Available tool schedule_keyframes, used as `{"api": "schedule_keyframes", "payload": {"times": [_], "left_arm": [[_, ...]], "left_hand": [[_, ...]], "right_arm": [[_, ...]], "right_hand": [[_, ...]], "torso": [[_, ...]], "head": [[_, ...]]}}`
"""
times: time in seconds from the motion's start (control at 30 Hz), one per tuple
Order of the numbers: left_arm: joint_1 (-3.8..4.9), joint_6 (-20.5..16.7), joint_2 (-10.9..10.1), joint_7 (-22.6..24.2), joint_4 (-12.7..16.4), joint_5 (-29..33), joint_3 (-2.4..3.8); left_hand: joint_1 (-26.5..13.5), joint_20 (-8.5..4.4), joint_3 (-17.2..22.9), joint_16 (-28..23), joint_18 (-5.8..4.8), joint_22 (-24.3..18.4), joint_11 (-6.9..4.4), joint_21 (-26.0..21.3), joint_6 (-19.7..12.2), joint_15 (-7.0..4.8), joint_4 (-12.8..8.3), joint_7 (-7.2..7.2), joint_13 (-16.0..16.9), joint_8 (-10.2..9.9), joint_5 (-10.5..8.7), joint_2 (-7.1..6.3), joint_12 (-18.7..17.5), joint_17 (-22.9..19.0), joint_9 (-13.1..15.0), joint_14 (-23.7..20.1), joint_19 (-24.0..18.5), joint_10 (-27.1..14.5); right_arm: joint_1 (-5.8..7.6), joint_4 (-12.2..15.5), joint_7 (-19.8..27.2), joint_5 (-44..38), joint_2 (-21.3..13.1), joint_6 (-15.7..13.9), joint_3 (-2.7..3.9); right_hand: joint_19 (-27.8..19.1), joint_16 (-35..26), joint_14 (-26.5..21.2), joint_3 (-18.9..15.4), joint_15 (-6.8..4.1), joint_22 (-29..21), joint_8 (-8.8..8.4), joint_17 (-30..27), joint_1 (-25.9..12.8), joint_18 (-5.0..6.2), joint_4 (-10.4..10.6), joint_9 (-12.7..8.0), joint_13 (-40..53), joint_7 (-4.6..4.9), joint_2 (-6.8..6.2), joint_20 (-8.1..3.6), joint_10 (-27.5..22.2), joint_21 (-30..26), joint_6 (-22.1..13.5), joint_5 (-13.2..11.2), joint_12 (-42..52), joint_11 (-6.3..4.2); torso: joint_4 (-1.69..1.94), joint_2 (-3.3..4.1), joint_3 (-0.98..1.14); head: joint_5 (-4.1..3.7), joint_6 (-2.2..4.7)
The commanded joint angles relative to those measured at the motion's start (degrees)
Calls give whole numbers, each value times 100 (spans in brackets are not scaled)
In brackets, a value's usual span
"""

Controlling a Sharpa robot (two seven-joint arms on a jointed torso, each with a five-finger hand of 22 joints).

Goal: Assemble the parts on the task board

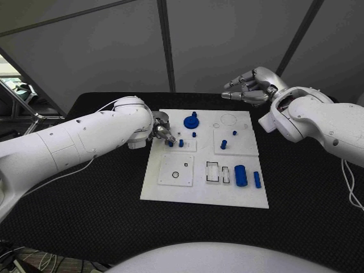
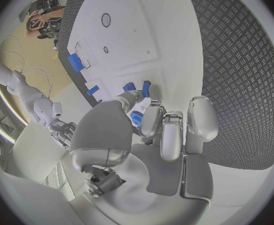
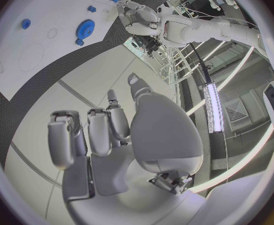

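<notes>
reaching over the white task board (image 1: pixel 205 193), the left hand (image 1: pixel 162 134) pinches a small blue peg (image 1: pixel 170 143) at its left edge; a slip could drop it. the right hand (image 1: pixel 249 87) hovers behind, fingers curled, empty.

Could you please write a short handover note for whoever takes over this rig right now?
Left hand: at the task board's left edge, fingers around a small blue part; the grip looks likely but is partly hidden.
Right hand: raised behind the board, holding nothing.
Standing in the board: blue gear and several small pegs.
Left: blue cylinder and bar lie loose near the front right.
</notes>
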Motion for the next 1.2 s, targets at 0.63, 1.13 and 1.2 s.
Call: {"api": "schedule_keyframes", "payload": {"times": [0.63,1.13,1.2], "left_arm": [[-42,296,-21,-257,-154,-107,-40],[-44,-51,-48,-329,-186,-108,-40],[-44,-75,-49,-316,-190,-108,-40]], "left_hand": [[-191,9,662,11,74,-31,-29,-126,-67,-10,-677,-51,256,-136,-1293,-18,-260,1484,-112,597,-75,-118],[-632,-34,-305,8,68,-18,-59,-185,172,-48,623,-91,281,-195,-2935,-359,-202,1481,-284,596,-25,-107],[-599,-40,-454,12,67,-12,-55,-189,191,-49,803,-85,285,-197,-2926,-406,-194,1485,-292,598,-17,-106]], "right_arm": [[11,-17,23,15,14,90,3],[10,-36,17,15,20,126,3],[10,-39,15,15,21,127,3]], "right_hand": [[351,-23,252,-18,-45,1100,-23,-8,0,67,-28,7,-7,-1,33,-37,-3,-43,38,26,0,-24],[346,-30,250,-45,-44,1092,-24,-17,-50,69,-11,8,-14,0,35,-37,-8,-49,36,23,-6,-22],[344,-30,250,-49,-44,1088,-24,-16,-60,70,-6,8,-15,0,38,-37,-9,-52,36,24,-7,-22]], "torso": [[10,1,-3],[6,1,-2],[8,-1,-4]], "head": [[-1,3],[16,-2],[10,-2]]}}
